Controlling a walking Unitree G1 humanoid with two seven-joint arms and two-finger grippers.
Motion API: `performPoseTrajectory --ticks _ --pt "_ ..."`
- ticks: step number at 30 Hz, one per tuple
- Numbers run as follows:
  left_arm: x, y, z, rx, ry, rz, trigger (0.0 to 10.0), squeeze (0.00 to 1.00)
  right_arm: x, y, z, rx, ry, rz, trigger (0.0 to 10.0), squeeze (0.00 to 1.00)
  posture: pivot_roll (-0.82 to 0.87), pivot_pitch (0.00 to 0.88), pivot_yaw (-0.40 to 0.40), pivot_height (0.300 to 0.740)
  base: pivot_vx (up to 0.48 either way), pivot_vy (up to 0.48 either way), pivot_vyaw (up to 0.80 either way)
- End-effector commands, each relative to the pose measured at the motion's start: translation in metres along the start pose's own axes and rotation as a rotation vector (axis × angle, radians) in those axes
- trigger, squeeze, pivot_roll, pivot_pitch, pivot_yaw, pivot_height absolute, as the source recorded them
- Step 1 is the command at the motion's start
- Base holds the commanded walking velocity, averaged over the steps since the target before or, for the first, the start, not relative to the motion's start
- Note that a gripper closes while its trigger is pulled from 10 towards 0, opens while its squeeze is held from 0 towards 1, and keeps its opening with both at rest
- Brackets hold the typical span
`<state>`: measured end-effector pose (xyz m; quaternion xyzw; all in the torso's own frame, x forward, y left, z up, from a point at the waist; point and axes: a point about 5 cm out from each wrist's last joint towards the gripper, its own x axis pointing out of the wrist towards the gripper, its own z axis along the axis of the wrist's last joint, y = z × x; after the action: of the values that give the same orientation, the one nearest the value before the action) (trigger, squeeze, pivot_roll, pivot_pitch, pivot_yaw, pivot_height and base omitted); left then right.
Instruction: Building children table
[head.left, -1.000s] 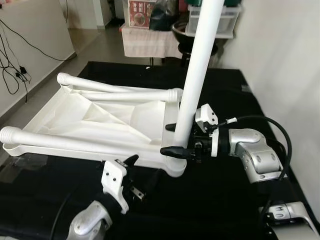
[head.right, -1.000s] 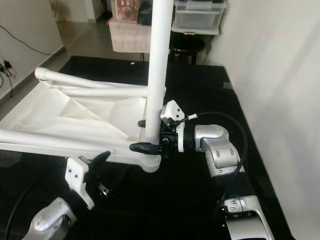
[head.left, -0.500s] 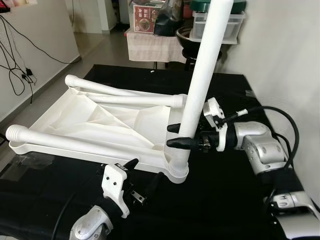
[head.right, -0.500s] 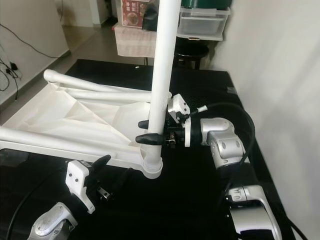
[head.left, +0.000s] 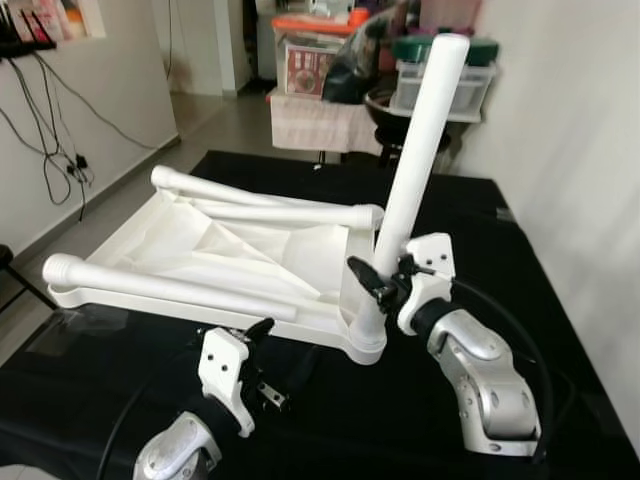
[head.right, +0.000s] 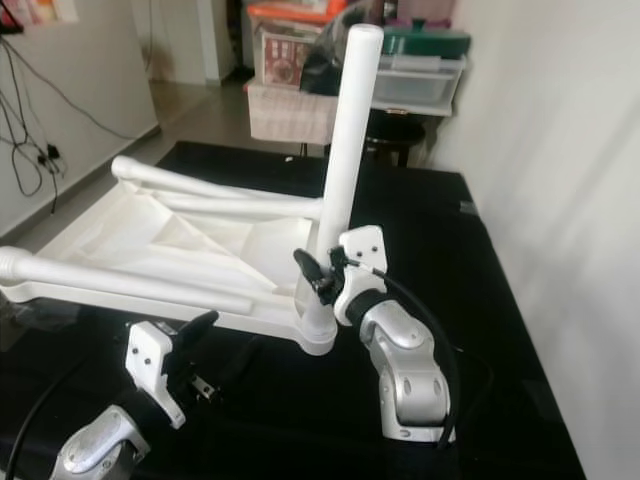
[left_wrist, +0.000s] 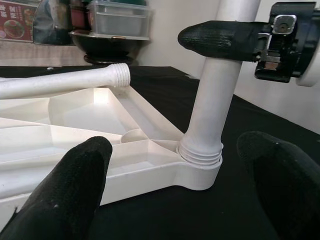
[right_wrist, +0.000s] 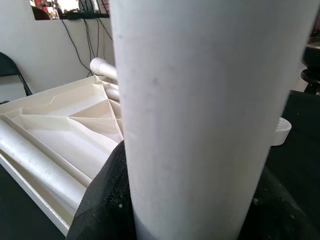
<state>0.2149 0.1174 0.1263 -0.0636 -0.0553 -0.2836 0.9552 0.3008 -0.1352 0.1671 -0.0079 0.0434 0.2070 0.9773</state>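
One white tabletop (head.left: 175, 245) lies upside down on a black mat (head.left: 480, 215), its ribbed underside facing up, with four white legs in view. Three legs lie flat across the tabletop: the two far legs run along its back edge, the near leg (head.left: 165, 288) along its front edge, each ending in a threaded tip. The fourth, the upright leg (head.left: 412, 170), stands in the corner socket (head.left: 368, 345) nearest the robot's right side, leaning slightly away from the camera. The right gripper (head.left: 378, 283) is clamped around the lower part of this upright leg, just above the socket, one black finger (left_wrist: 220, 39) pressed across its front and the other behind it; in the right wrist view the leg (right_wrist: 210, 115) sits squarely between the black pads. The left gripper (head.left: 285, 360) hovers low over the mat just in front of the tabletop's near edge, fingers spread wide and holding nothing; in its wrist view its two fingertips (left_wrist: 65, 192) frame the socket (left_wrist: 200, 167) and the foot of the upright leg, apart from both. Beyond the mat stand a cloth-covered stand (head.left: 320, 115), stacked plastic bins (head.left: 440, 85) and a red-labelled box (head.left: 308, 68); cables (head.left: 55, 150) hang down the left wall.
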Motion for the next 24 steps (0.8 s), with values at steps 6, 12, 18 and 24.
performPoseTrajectory --ticks 6,12,18,24 --pt "0.001 0.002 -0.003 0.003 0.017 -0.007 10.0 0.00 0.005 -0.014 -0.032 0.026 0.213 -0.050 0.9 0.00 0.00 0.030 -0.021 0.740 0.000 0.000 0.00" --pt "0.003 0.002 -0.003 0.002 0.013 -0.006 10.0 0.00 0.020 0.003 0.010 0.048 0.073 0.174 10.0 1.00 0.00 0.029 -0.019 0.740 0.000 0.000 0.00" --pt "0.003 0.001 -0.003 0.000 0.011 -0.007 10.0 0.00 0.020 0.018 0.038 -0.013 -0.015 0.536 10.0 1.00 0.00 0.028 -0.022 0.740 0.000 0.000 0.00" --pt "0.004 0.000 -0.003 0.000 0.008 -0.005 10.0 0.00 0.019 0.019 0.030 -0.112 0.075 0.814 10.0 0.00 0.03 0.031 -0.038 0.740 0.000 0.000 0.00"
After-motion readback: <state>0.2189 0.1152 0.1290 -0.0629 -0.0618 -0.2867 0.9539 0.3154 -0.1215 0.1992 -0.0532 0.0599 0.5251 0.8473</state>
